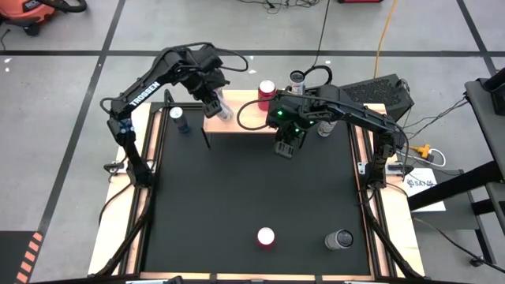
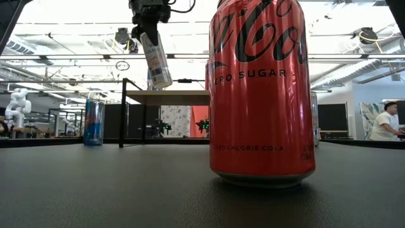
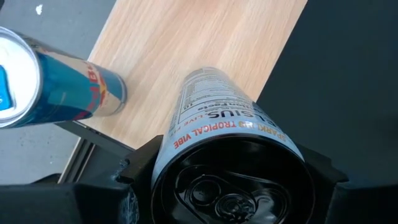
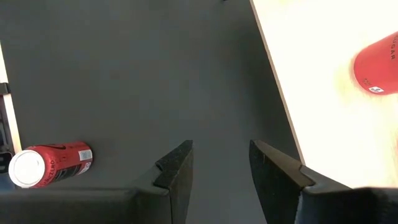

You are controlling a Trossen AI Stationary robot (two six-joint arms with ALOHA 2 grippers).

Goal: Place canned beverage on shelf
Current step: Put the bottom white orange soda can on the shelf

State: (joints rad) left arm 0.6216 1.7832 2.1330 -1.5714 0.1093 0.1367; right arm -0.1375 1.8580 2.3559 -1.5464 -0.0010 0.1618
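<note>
Overhead, left hand point(image 1: 216, 104) grips tilted white can point(image 1: 222, 108) above shelf point(image 1: 237, 120); right hand point(image 1: 285, 148) part-open, empty.

The shelf point(image 1: 237, 114) is a small light-wood board on thin black legs, standing at the far edge of the black mat. A white-and-silver can point(image 3: 217, 124) with orange lettering hangs tilted in the air above the shelf's left end, not yet touching the board. A red can point(image 1: 266, 92) stands upright on the shelf's right part. A blue can point(image 1: 180, 120) stands upright on the mat just left of the shelf. Another red can point(image 1: 266, 237) and a silver can point(image 1: 339, 240) stand well apart from the shelf, at the mat's near edge.
</note>
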